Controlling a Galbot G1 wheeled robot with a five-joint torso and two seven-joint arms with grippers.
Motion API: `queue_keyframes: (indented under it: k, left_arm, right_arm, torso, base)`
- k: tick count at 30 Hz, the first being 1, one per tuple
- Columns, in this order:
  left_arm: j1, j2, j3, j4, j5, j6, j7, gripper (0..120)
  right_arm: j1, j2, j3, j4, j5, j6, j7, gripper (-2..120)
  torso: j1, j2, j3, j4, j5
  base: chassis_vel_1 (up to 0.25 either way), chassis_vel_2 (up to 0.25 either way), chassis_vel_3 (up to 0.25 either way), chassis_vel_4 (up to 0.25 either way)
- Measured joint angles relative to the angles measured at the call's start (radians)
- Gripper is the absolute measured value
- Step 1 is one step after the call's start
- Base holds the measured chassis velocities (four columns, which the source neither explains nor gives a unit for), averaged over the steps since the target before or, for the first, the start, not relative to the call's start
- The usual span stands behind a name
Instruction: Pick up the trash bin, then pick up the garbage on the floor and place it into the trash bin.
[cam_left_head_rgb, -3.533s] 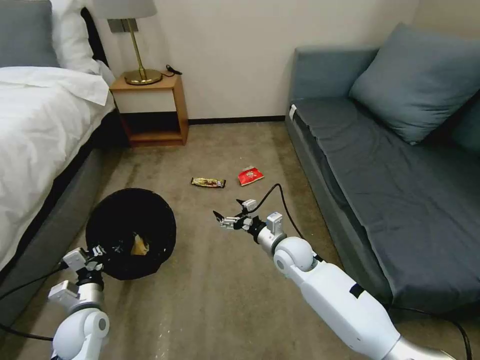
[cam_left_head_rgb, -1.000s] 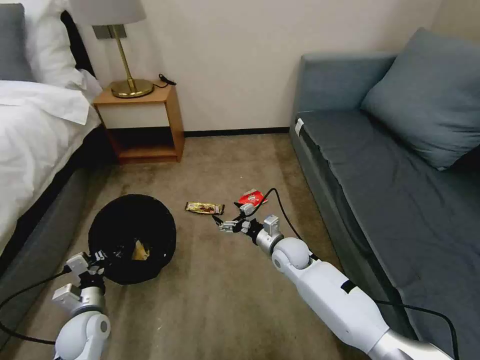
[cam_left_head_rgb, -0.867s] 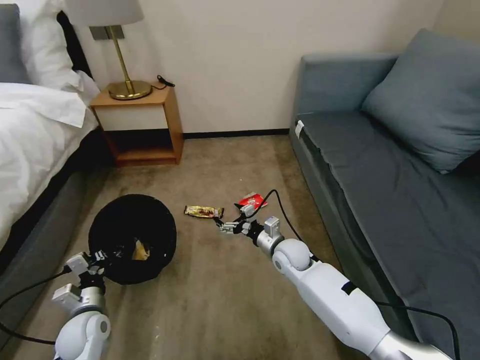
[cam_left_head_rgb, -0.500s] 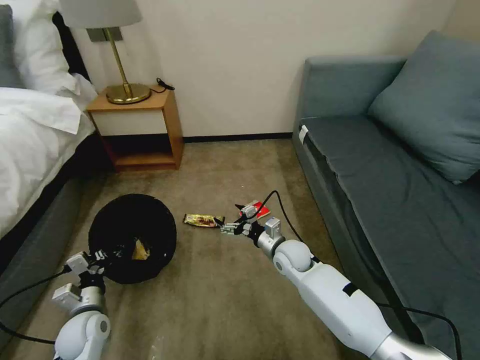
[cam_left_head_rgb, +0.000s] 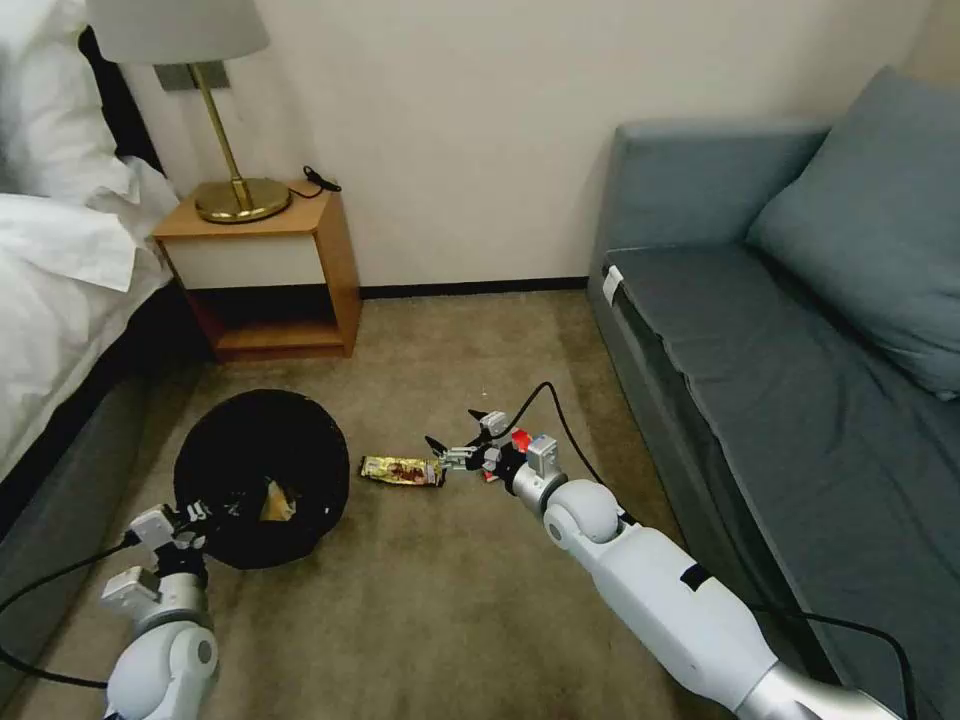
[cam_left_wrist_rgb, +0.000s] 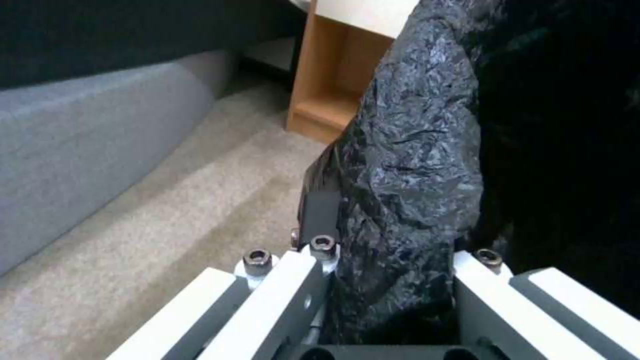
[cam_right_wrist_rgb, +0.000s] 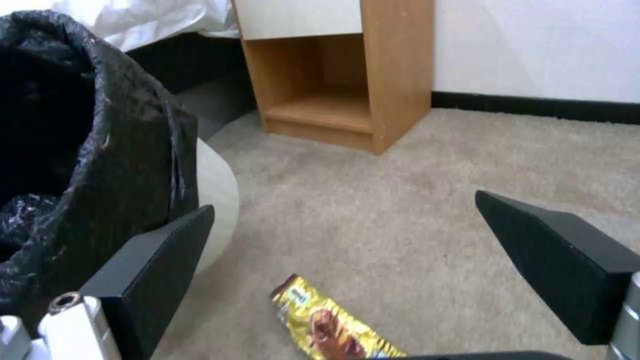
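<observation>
The trash bin (cam_left_head_rgb: 262, 478) sits at lower left of the head view, above the carpet (cam_left_head_rgb: 430, 590), its mouth facing the camera. It is lined with a crinkly black bag (cam_left_wrist_rgb: 413, 150), and a tan scrap (cam_left_head_rgb: 279, 503) lies inside. The left gripper (cam_left_head_rgb: 196, 520) is at the bin's near rim, lower left of the frame. In the left wrist view the jaws are clamped on the bagged rim, one finger (cam_left_wrist_rgb: 320, 215) pressed flat against the outside of the plastic.

The right gripper (cam_left_head_rgb: 455, 440) is at mid-frame in the head view, low over the carpet, its arm running in from the lower right. Its jaws stand wide and hold nothing; in the right wrist view the two dark fingers (cam_right_wrist_rgb: 153, 265) are well apart, with bare carpet between them.

The gold-brown bar wrapper (cam_left_head_rgb: 402, 470) lies flat on the carpet between the bin and the right gripper, just beside the fingertips; whether they touch it cannot be told. In the right wrist view it appears at the lower centre. The red snack packet (cam_left_head_rgb: 518, 437) lies beneath the right wrist, mostly hidden.

A wooden nightstand (cam_left_head_rgb: 262, 275) with a brass lamp (cam_left_head_rgb: 225, 190) is at upper left, a bed (cam_left_head_rgb: 50, 300) at the left edge and a grey-blue sofa (cam_left_head_rgb: 790, 340) at right.
</observation>
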Motion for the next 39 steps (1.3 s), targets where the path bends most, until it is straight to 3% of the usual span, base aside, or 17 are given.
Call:
queue_keyframes:
  k: [39]
  left_arm:
    - [0.020, -0.006, -0.004, -0.017, 0.006, -0.003, 0.004, 3]
  right_arm:
    - [-0.040, 0.016, -0.009, -0.003, -0.058, 0.008, -0.020, 100]
  torso:
    - [0.000, 0.000, 0.000, -0.0001, 0.0001]
  base:
    - [-0.086, 0.094, 0.087, -0.087]
